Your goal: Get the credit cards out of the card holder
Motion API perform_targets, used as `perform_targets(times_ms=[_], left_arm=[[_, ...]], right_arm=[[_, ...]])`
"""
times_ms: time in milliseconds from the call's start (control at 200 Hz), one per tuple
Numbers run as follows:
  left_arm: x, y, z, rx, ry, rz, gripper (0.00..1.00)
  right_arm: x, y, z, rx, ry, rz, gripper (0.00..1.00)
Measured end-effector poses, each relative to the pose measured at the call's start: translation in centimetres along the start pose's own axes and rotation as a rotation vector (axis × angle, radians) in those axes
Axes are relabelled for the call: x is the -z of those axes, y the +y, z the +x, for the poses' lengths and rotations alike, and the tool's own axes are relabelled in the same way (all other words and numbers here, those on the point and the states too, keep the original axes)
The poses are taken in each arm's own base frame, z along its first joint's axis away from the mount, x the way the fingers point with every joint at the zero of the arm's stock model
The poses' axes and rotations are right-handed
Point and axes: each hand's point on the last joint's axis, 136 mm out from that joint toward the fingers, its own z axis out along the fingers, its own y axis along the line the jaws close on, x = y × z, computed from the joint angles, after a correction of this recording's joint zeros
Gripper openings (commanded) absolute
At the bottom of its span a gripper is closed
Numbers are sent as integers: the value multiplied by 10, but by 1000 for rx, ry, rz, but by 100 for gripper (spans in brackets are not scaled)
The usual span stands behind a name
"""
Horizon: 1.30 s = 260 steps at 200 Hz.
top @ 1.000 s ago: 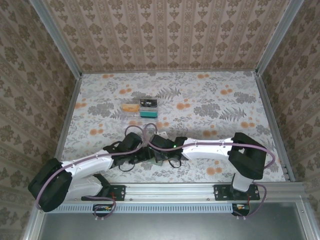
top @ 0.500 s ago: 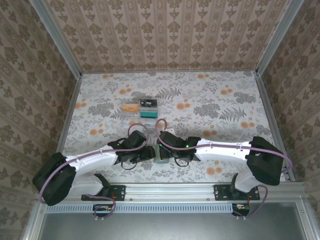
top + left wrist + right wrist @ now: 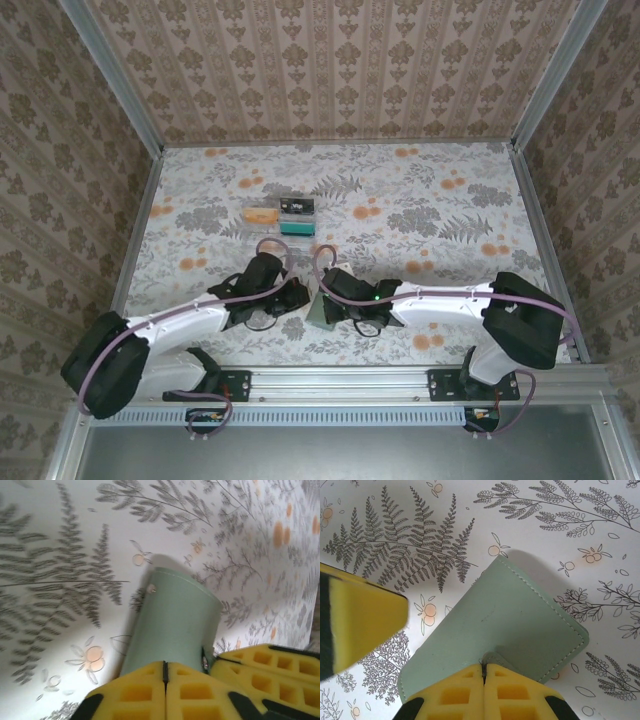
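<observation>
The card holder (image 3: 319, 316) is a sage-green wallet near the table's front edge, between both grippers. My left gripper (image 3: 300, 301) is shut with the holder's curved flap (image 3: 172, 622) beyond its yellow fingertips (image 3: 165, 672). My right gripper (image 3: 331, 300) is shut on the holder's small strap tab, pinched at its fingertips (image 3: 484, 672). The holder's outer faces are turned to both wrist cameras, so any credit cards inside are hidden. A yellow-orange card (image 3: 262, 215) lies at the back of the table.
A clear tray (image 3: 285, 219) at the back left holds the orange card, a dark piece and a teal piece. The right gripper's yellow fingers (image 3: 265, 670) sit close beside the left's. The left finger (image 3: 360, 622) crowds the right wrist view. Metal rails edge the table.
The left gripper has gone from open to shut at the holder's edge. Both wrists have shifted slightly, and the holder now sits a little right of where it was.
</observation>
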Motion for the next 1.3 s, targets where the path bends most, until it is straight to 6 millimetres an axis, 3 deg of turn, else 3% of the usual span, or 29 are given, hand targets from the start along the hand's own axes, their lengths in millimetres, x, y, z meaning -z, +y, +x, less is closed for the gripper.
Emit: perform_targets(times_ms=[165, 350, 560, 755, 920, 1015, 1070, 1210, 1300], left_arm=[[-11, -14, 3, 0, 31, 67, 0], [-35, 3, 20, 46, 126, 27, 0], [-53, -6, 18, 40, 196, -36, 0], [-65, -14, 21, 21, 236, -60, 0], [-67, -14, 22, 21, 248, -69, 0], [-68, -15, 22, 18, 252, -70, 0], [-66, -18, 20, 15, 245, -64, 12], [-47, -18, 9, 14, 184, -62, 62], [-15, -10, -13, 50, 87, -84, 70]], right_arm=[[-2, 0, 1, 1, 5, 2, 0], [-4, 0, 3, 0, 12, -1, 0], [-5, -14, 6, -5, 24, 39, 0], [6, -26, 5, -14, 23, 69, 0], [28, -23, -3, -20, -8, 40, 0], [42, -12, -18, -34, -65, -13, 0], [48, -7, -24, -39, -89, -35, 0], [52, -4, -29, -36, -102, -46, 0], [55, -1, -33, -26, -107, -50, 0]])
